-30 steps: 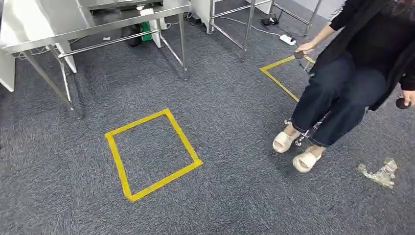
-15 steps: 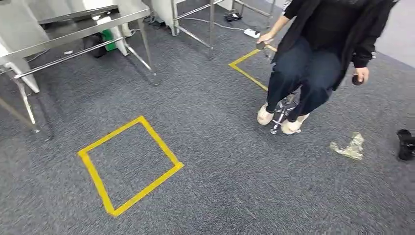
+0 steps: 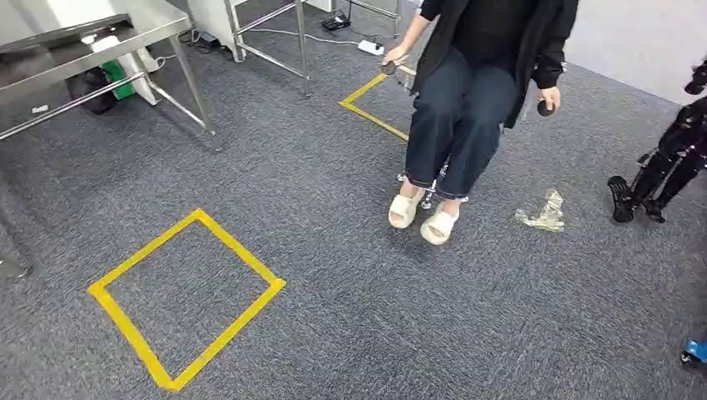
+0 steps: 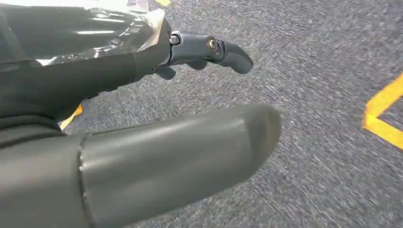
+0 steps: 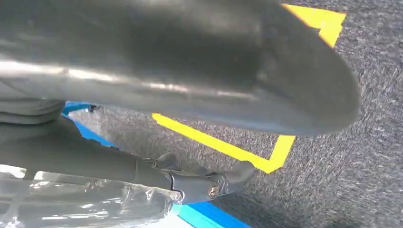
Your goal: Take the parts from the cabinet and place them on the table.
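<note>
Both arms have crinkly clear-wrapped parts: your left hand grips nothing, the right hand nothing either, fingers curled but empty. Open carpet lies ahead; a seated person and table legs border it.

Grey carpet with yellow tape square, crumpled wrapper

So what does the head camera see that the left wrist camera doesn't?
Head view alone: a seated person, steel tables, a crumpled wrapper on the floor and a black stand. Left wrist view alone: the left hand, close up, with clear plastic wrapped around the arm; the hand grips nothing. Both: grey carpet and yellow tape.
</note>
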{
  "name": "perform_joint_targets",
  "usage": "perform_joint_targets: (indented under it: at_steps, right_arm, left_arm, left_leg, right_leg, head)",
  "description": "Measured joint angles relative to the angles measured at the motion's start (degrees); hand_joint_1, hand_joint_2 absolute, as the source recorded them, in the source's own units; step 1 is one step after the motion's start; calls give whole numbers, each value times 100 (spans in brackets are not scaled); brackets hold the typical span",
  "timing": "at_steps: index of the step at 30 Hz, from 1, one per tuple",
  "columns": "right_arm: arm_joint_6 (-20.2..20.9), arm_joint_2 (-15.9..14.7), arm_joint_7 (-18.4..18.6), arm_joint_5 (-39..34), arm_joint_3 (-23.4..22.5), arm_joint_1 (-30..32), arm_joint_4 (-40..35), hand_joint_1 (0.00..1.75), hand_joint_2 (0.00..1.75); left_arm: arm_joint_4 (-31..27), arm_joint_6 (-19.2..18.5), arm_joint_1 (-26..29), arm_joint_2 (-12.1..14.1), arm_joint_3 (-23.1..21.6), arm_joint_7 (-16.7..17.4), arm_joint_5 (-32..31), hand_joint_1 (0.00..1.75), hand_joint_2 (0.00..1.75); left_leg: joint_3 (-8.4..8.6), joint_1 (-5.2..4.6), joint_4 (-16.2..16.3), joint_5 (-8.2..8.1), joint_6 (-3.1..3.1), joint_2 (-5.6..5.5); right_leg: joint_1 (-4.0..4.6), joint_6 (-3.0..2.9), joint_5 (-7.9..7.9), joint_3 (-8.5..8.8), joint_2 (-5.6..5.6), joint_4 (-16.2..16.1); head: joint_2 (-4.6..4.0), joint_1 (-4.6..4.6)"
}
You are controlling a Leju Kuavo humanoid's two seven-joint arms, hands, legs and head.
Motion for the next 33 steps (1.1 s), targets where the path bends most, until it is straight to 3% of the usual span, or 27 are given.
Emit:
perform_joint_targets:
  at_steps: [1,2,4,5,6,7,8,9,10,11,12,14,15,16,18,20,21,22,24,25,26,27,29,30,31,32,33]
  right_arm:
    - [-4,9,2,-4,-7,-17,0,0,0]
    - [-13,11,2,-7,-15,-32,0,0,0]
    - [-17,15,2,-11,-42,-13,0,0,0]
    - [-20,13,2,-11,-55,-16,0,0,0]
    - [-20,28,0,-13,-57,-13,0,0,0]
    - [-37,24,0,-22,-59,-14,-2,0,0]
    - [-42,26,-7,-20,-61,-22,-2,0,0]
    - [-39,41,-15,-20,-61,-25,0,0,0]
    - [-42,46,-15,-20,-63,-21,0,0,0]
    - [-42,50,-15,-20,-63,-15,0,0,0]
    - [-39,50,-15,-20,-63,-9,0,0,0]
    - [-42,50,-15,-22,-66,-16,-2,0,0]
    - [-42,57,-15,-22,-66,-18,0,0,0]
    - [-44,59,-15,-24,-66,-34,-2,0,0]
    - [-48,59,-15,-35,-68,-34,-2,0,0]
    - [-63,55,-13,-48,-72,2,-2,0,0]
    - [-72,50,15,-50,-76,12,0,0,0]
    - [-83,55,48,-50,-83,11,0,0,0]
    - [-103,39,90,-48,-98,3,0,0,0]
    - [-103,37,118,-46,-101,17,0,0,0]
    - [-103,30,129,-46,-101,32,0,0,0]
    - [-98,22,147,-48,-103,55,0,0,0]
    - [-83,4,166,-26,-107,74,0,0,0]
    - [-70,0,170,-9,-107,63,0,0,0]
    - [-68,0,175,-4,-107,34,0,0,0]
    - [-66,-7,177,7,-107,26,0,0,0]
    - [-66,-9,177,28,-107,31,0,0,0]
  left_arm:
    - [0,11,11,-11,2,0,16,0,0]
    - [0,22,12,-11,4,0,24,0,0]
    - [-2,24,0,-13,9,0,42,0,0]
    - [-2,24,-2,-22,11,0,59,0,0]
    - [-2,26,-3,-11,22,-2,68,0,0]
    - [-2,26,-1,-13,44,-11,66,0,0]
    - [-2,24,8,-15,57,-17,66,0,0]
    - [-2,26,24,-17,61,-17,66,0,0]
    - [-2,24,36,-15,63,-17,66,0,0]
    - [-2,26,39,-11,63,-17,66,0,0]
    - [-2,24,37,-11,63,-17,66,0,0]
    - [-2,24,37,-11,66,-17,66,0,0]
    - [-2,24,36,-11,68,-17,66,0,0]
    - [-2,18,35,-11,66,-22,48,0,0]
    - [0,9,36,-11,63,-26,22,0,0]
    - [0,-20,27,-11,66,-15,-22,0,0]
    - [0,-24,19,-9,63,-6,-48,0,0]
    - [-2,-22,21,-4,63,13,-65,0,0]
    - [0,-22,43,0,63,48,-89,0,0]
    - [0,-17,43,2,63,72,-92,0,0]
    - [0,-13,42,2,63,85,-92,0,0]
    - [0,-6,42,2,63,85,-94,0,0]
    - [0,-2,39,0,63,85,-94,0,0]
    - [0,11,38,2,63,83,-87,0,0]
    - [0,24,43,7,63,74,-70,0,0]
    - [0,46,44,5,63,61,-39,0,0]
    - [0,53,28,5,63,44,-35,0,0]
  left_leg:
    - [18,-27,0,-36,-53,52]
    - [50,-27,-19,-40,-90,101]
    - [130,-13,-71,-42,-156,227]
    - [116,5,-53,-79,-200,230]
    - [79,30,87,-206,-221,-53]
    - [-69,37,426,-455,-212,-288]
    - [-293,35,914,-717,-211,-422]
    - [-532,33,1405,-923,-210,-479]
    - [-702,31,1723,-988,-206,-503]
    - [-736,29,1740,-905,-195,-512]
    - [-660,29,1524,-705,-176,-515]
    - [-245,36,590,-150,-135,-599]
    - [-60,52,169,-35,-108,-860]
    - [-19,60,37,-89,-114,-972]
    - [-44,-4,76,-86,-85,-861]
    - [-18,-1,11,-31,12,-737]
    - [30,3,-27,1,58,-653]
    - [28,2,-35,7,108,-598]
    - [12,-20,-31,10,113,-427]
    - [2,-22,-29,9,111,-343]
    - [-2,-20,-28,7,109,-273]
    - [3,-14,-28,-1,96,-207]
    - [28,-1,-27,-21,64,-86]
    - [60,-11,-24,-37,36,-30]
    - [66,-55,-13,-73,-15,17]
    - [82,-56,-21,-89,-55,67]
    - [99,-54,-25,-90,-83,111]
  right_leg:
    - [60,-26,48,-5,-30,-2]
    - [66,-101,48,-13,80,27]
    - [88,-164,60,-45,203,12]
    - [-6,-232,104,42,276,-34]
    - [-33,-250,111,26,328,-41]
    - [-39,-313,131,10,387,-35]
    - [-18,-336,134,-8,449,-35]
    - [1,-358,146,-21,526,-33]
    - [24,-359,143,-24,603,-31]
    - [37,-358,144,-18,678,-29]
    - [39,-358,143,-11,748,-22]
    - [39,-354,142,1,909,4]
    - [36,-350,141,-10,978,19]
    - [128,-310,127,-55,1020,76]
    - [62,-232,168,-104,1132,40]
    - [55,-153,186,-173,1252,22]
    - [42,-161,130,-210,953,150]
    - [57,-192,-48,-356,707,433]
    - [44,-219,-438,-816,587,1353]
    - [35,-197,-554,-1003,573,1751]
    - [27,-155,-558,-1054,565,1867]
    - [9,-91,-457,-944,553,1668]
    - [-12,29,-103,-389,425,663]
    - [-10,53,26,-81,185,139]
    - [42,1,56,-54,57,48]
    - [64,-84,92,-39,141,37]
    - [70,-126,100,-61,197,46]
  head:
    - [-2,2]
    - [0,-42]
    - [0,-29]
    - [-2,-35]
    - [-2,-50]
    - [0,-81]
    - [0,-83]
    - [0,-90]
    - [0,-88]
    - [-2,-85]
    - [0,-85]
    - [-2,-90]
    - [0,-92]
    - [0,-83]
    - [-2,-81]
    - [0,-81]
    - [-2,-74]
    - [0,-48]
    - [-2,-42]
    - [-2,-42]
    - [-2,-37]
    - [0,-39]
    - [-2,-42]
    - [0,-31]
    - [0,-20]
    - [-2,-40]
    - [0,-55]
